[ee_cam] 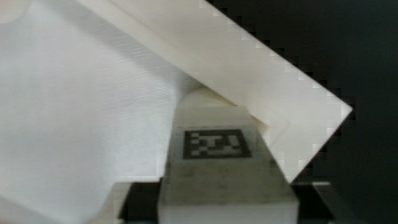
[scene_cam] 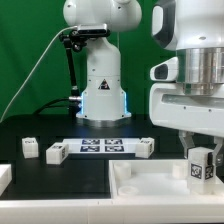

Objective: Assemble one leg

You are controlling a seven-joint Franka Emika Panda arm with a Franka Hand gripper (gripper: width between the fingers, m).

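My gripper [scene_cam: 203,168] is shut on a white leg [scene_cam: 203,166] with a square marker tag, held upright over the right part of the large white panel [scene_cam: 150,192]. In the wrist view the leg [ee_cam: 217,150] sits between my black fingers [ee_cam: 143,203], its far end at a corner of the panel [ee_cam: 89,100], against the raised rim [ee_cam: 267,85]. Whether it touches the panel I cannot tell. Three other white legs [scene_cam: 30,147] [scene_cam: 56,153] [scene_cam: 144,148] lie on the black table at the exterior view's left and middle.
The marker board [scene_cam: 101,146] lies flat on the black table in front of the arm's white base [scene_cam: 103,85]. A white block [scene_cam: 4,176] sits at the exterior view's left edge. A green backdrop stands behind.
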